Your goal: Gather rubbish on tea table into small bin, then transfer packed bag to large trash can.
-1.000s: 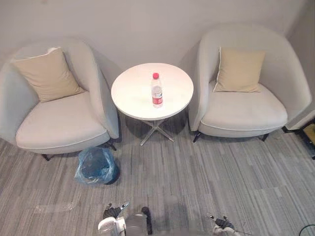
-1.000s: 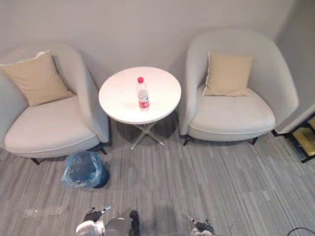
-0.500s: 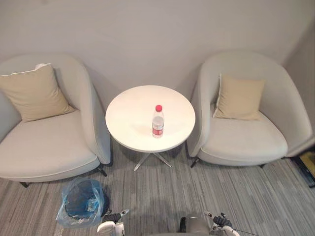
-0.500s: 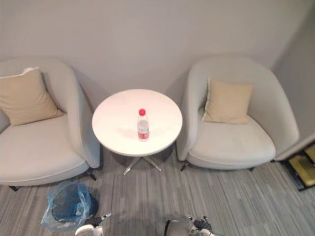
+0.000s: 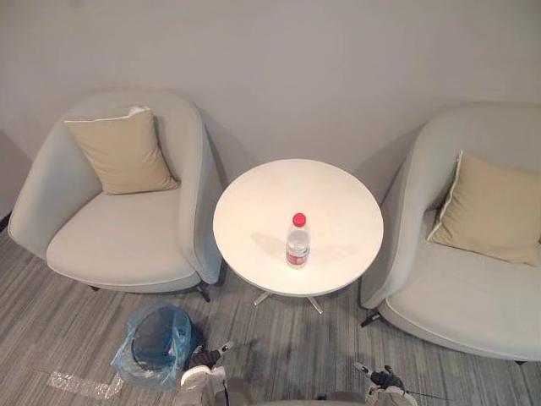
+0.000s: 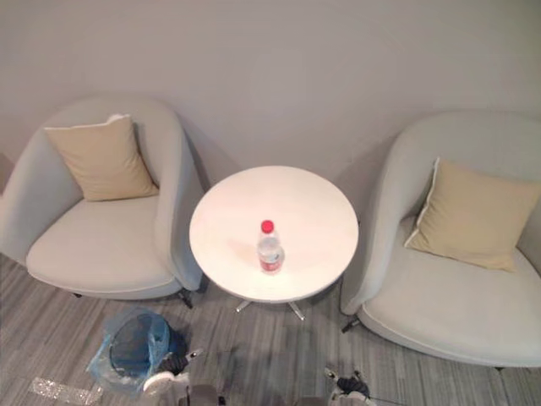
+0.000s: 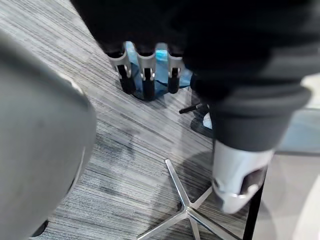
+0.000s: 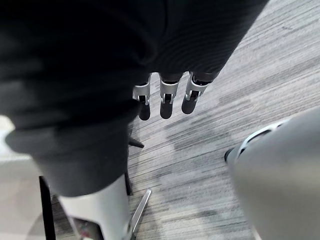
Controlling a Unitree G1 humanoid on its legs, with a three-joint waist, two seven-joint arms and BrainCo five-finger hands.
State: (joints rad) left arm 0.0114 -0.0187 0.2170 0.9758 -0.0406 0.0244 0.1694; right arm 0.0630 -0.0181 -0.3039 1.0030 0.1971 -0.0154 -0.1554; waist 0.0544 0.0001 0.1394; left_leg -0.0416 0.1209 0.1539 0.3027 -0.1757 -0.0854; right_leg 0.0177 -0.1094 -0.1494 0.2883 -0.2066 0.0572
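Grey striped carpet (image 5: 279,355) runs up to a plain pale wall (image 5: 279,68), and the round white tea table (image 5: 338,203) stands mid-frame in the head views between two light grey armchairs. The left armchair (image 5: 127,245) fills the upper left of the frame with a tan cushion (image 5: 122,152) propped against its back. The right armchair (image 5: 456,296) is cut off by the right edge and carries a second cushion (image 5: 494,210). A clear plastic bottle (image 5: 297,243) with a red cap and red label stands upright on the table, slightly towards its near rim. The small bin (image 5: 156,342), lined with a blue bag, sits on the carpet at lower left, just below the left armchair's near corner and left of the table's star-shaped base (image 7: 185,210). A strip of clear plastic (image 5: 76,385) lies flat near the bin in the bottom left corner. The left hand (image 7: 146,80) hangs low beside the bin and the right hand (image 8: 165,100) hangs over bare carpet. Both have their fingers loosely straight, side by side, and hold nothing.
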